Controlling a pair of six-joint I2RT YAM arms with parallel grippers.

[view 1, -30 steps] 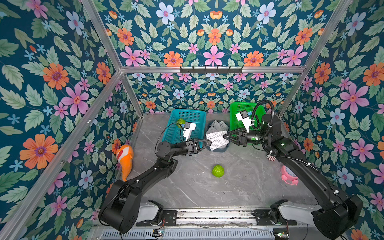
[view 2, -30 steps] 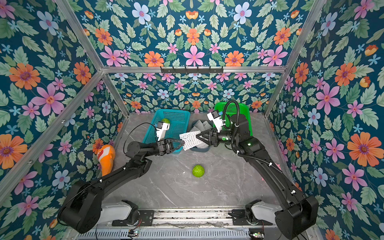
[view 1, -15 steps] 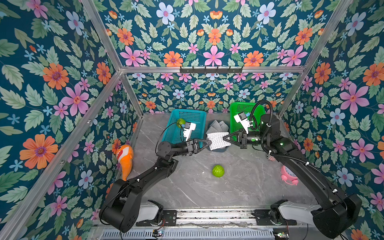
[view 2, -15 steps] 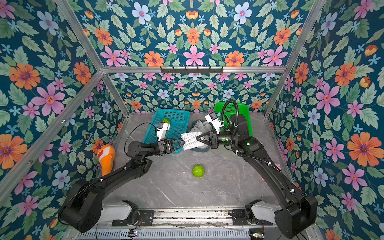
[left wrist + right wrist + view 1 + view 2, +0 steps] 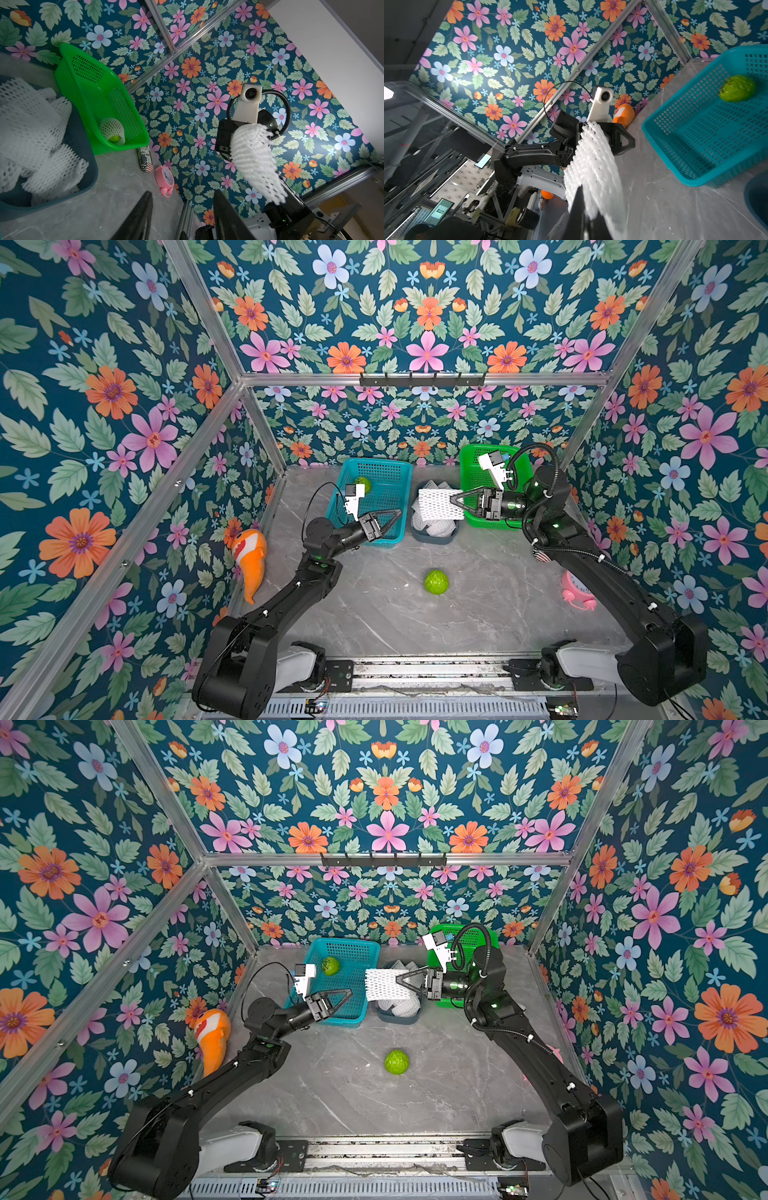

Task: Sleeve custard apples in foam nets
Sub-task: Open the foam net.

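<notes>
While both arms reach in over it, table (image 5: pixel 478 614): one grey marbled top.
Arms: two, black; left arm (image 5: pixel 291 601) and right arm (image 5: pixel 602 572), one from each front corner.
Baskets: two at the back; teal basket (image 5: pixel 386 466) on the left, green basket (image 5: pixel 473 456) on the right.
Tub (image 5: pixel 434 537): one, dark blue, between the baskets.
Right gripper (image 5: pixel 453 499): pinched tight on one edge of the held foam net (image 5: pixel 436 504), in the air above the tub.
Left gripper (image 5: pixel 395 517): jaws spread, nothing between them, over the teal basket's front edge.
Foam nets: one held; one around a fruit; a heap of nets (image 5: pixel 432 526) in the tub, number unclear.
Custard apples: three; bare apple (image 5: pixel 436 581) on the open table, second bare apple (image 5: pixel 363 483) in the teal basket, netted apple (image 5: pixel 112 129) in the green basket.
</notes>
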